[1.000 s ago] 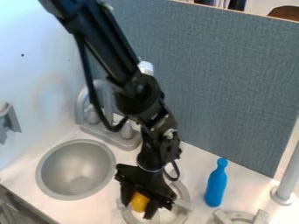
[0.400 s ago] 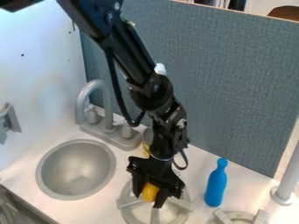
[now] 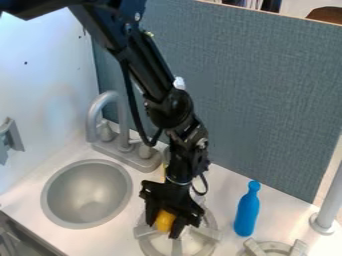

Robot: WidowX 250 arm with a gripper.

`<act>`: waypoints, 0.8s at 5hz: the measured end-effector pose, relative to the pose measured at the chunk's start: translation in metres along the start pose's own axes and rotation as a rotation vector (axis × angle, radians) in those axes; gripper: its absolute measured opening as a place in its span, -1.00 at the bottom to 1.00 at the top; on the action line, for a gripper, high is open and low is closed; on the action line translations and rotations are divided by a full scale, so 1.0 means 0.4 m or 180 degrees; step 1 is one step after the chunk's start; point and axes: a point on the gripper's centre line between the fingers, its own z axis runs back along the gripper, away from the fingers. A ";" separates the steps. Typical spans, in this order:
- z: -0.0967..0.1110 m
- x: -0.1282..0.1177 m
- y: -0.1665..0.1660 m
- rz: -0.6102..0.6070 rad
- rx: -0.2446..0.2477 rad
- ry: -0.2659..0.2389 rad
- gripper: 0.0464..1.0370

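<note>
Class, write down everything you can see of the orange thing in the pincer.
The orange thing is smooth-looking and rounded, a single colour where it shows, perhaps plastic. The black pincer grips it from two sides and hides its upper part, so its full shape cannot be told. It is at the grey burner; whether it touches that is unclear.

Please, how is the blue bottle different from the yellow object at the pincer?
The blue bottle is long with a narrow neck; the yellow object looks rounded, though partly hidden. The blue bottle rests free on the counter, while the yellow object is held in the pincer. Both show one bright, plain colour.
</note>
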 end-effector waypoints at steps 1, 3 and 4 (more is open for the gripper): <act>0.013 0.005 -0.001 -0.0061 -0.0183 0.0125 0.29; 0.011 0.015 0.002 -0.0112 -0.0271 0.0267 0.29; 0.002 0.010 -0.007 -0.0181 -0.0345 0.0319 0.29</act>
